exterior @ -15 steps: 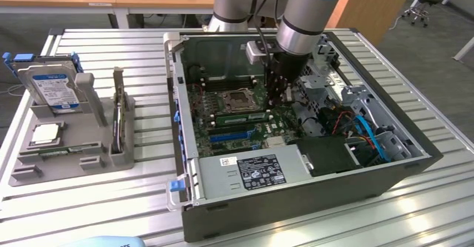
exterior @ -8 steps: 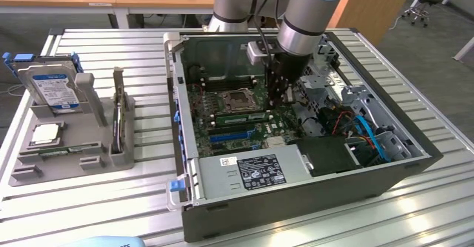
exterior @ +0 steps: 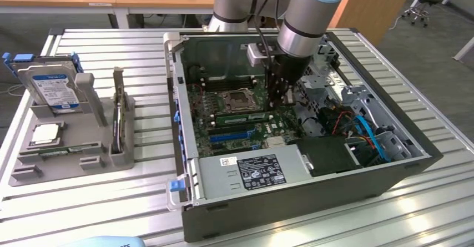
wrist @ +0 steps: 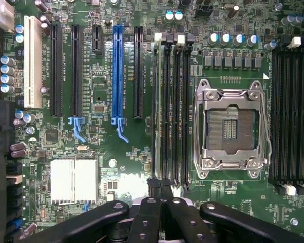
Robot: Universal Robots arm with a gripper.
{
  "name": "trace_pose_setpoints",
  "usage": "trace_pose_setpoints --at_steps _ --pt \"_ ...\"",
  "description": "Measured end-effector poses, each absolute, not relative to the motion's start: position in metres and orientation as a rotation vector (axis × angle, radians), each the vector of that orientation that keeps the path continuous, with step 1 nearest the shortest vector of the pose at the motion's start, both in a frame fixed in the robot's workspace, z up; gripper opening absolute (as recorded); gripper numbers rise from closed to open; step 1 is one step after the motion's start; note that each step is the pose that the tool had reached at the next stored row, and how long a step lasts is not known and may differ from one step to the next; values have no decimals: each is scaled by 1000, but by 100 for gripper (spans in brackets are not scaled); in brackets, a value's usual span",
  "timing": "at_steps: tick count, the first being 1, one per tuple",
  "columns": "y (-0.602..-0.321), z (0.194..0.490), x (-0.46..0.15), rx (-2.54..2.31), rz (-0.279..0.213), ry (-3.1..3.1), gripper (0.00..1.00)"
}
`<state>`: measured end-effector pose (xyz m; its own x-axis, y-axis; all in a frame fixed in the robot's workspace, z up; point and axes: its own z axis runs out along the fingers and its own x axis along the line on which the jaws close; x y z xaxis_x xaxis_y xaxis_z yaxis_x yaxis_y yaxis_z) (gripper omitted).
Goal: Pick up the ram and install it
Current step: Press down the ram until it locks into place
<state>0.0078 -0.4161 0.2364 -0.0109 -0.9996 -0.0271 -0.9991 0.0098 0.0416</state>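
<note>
Slatted metal table (exterior: 89, 202) carries open computer case (exterior: 296, 197). Robot arm (exterior: 307, 14) reaches down into case, over motherboard (exterior: 237, 130). Grey tray (exterior: 30, 175) at exterior view's left holds hard drive (exterior: 53, 89). Ram (exterior: 241, 115) stands on edge in slot beside empty processor socket (exterior: 238, 99). Gripper (wrist: 160, 183) clenched, fingers pressed together, tips at ram's end; contact unclear.

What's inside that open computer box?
A green motherboard with an empty processor socket, the ram standing upright beside it, a power supply and blue cables. The arm and its shut pincer hide the board beneath them.
</note>
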Motion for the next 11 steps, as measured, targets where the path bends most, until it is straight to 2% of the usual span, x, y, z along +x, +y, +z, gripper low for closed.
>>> trace_pose_setpoints --at_steps 11 --pt "-416 231 8 2202 -76 -2225 10"
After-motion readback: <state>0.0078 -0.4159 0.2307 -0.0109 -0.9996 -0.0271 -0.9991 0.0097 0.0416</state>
